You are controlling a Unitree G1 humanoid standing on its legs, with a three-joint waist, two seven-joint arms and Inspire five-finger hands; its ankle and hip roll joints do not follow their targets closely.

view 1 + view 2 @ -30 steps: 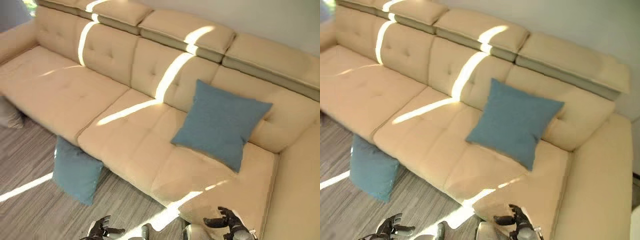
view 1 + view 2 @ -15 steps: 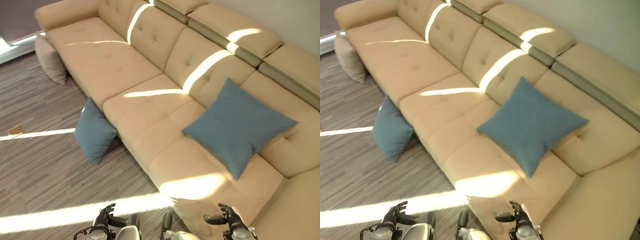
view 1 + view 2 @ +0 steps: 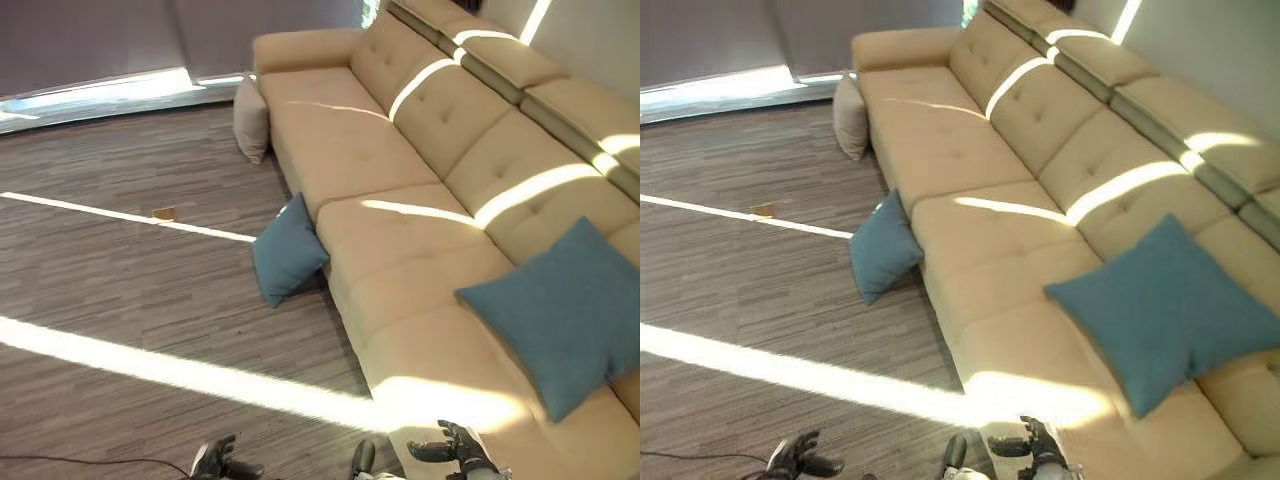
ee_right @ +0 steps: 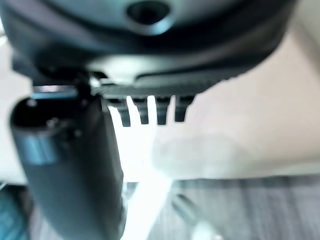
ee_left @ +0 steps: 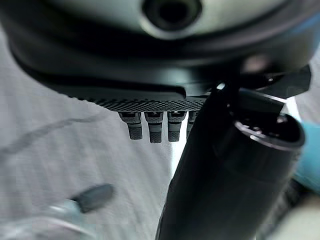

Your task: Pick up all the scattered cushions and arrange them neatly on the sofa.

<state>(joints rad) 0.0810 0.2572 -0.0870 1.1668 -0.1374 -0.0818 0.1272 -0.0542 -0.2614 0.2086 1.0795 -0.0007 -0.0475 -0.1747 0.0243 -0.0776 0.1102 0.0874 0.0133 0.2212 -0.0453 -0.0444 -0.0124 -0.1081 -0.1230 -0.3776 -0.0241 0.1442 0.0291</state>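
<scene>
A long beige sofa [image 3: 400, 200] is running along the wall. One blue cushion [image 3: 560, 315] is lying on its seat against the backrest, a second blue cushion [image 3: 288, 250] is leaning on the floor [image 3: 130, 270] against the sofa's front edge, and a beige cushion [image 3: 250, 118] is standing on the floor by the sofa's far armrest. The left hand [image 3: 215, 462] and right hand [image 3: 450, 452] are hanging low, fingers relaxed and holding nothing. The wrist views are adding straight fingers [image 5: 150, 130] on the left hand and the same on the right [image 4: 150, 112].
</scene>
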